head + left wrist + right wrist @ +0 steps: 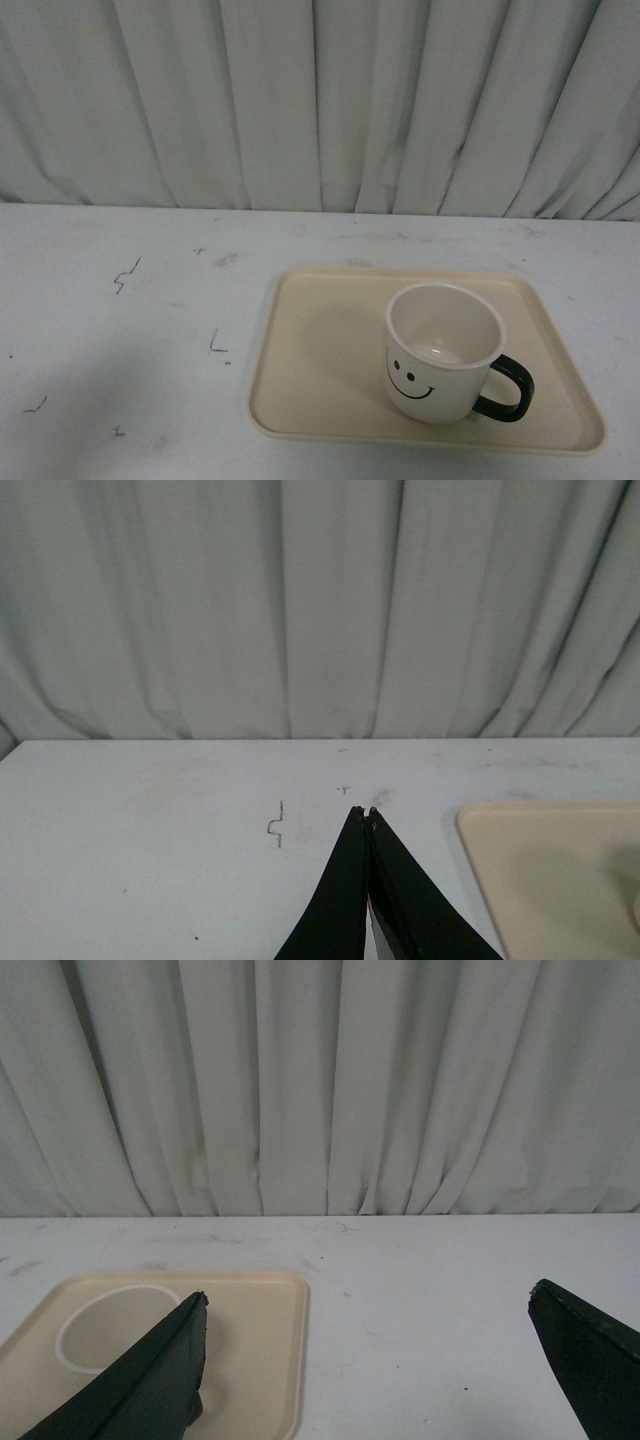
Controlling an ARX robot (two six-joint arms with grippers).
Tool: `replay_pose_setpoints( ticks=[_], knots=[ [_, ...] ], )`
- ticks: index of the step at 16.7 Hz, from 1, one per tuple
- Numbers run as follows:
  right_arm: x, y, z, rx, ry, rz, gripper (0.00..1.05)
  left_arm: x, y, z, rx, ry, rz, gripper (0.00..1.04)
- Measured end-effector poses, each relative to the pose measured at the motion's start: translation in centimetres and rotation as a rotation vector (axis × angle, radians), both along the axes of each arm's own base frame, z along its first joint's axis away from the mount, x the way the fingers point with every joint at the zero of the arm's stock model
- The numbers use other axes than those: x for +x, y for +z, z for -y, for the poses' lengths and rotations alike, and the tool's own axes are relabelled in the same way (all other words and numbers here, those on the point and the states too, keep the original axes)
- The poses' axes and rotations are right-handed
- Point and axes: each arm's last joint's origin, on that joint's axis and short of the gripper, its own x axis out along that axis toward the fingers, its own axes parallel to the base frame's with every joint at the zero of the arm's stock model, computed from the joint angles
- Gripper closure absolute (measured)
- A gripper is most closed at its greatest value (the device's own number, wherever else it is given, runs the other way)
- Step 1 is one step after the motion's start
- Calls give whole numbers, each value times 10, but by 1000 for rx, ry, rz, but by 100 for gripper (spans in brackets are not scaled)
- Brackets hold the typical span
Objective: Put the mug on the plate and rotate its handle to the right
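Note:
The cream-white mug [443, 352] with a black smiley face stands upright on the beige plate [320, 350], toward its right half. Its black handle [506, 390] points to the right and slightly toward me. Neither arm shows in the front view. In the left wrist view my left gripper [365, 813] is shut with nothing in it, over bare table beside the plate's corner [520, 860]. In the right wrist view my right gripper [368, 1300] is wide open and empty; the mug's rim [75, 1325] shows partly behind one finger [170, 1360], on the plate [260, 1340].
A white table [120, 330] with small dark scuff marks carries the plate. A pleated pale curtain [320, 100] hangs along the table's far edge.

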Motion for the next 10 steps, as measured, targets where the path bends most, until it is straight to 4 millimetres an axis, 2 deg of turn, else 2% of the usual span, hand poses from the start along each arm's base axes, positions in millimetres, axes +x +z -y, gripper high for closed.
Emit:
replay_pose_setpoints(
  ticks=[2,3,4,10],
  knots=[
    [0,0,0,0,0,0,6,-6,-1,-9,-2,44,10,103],
    [0,0,0,0,0,0,6,-9,-3,-7,-2,17,47,103],
    [0,0,0,0,0,0,6,-11,-10,-7,-2,16,5,103],
    [0,0,0,0,0,0,6,-23,-7,-7,-2,18,27,103]
  ],
)
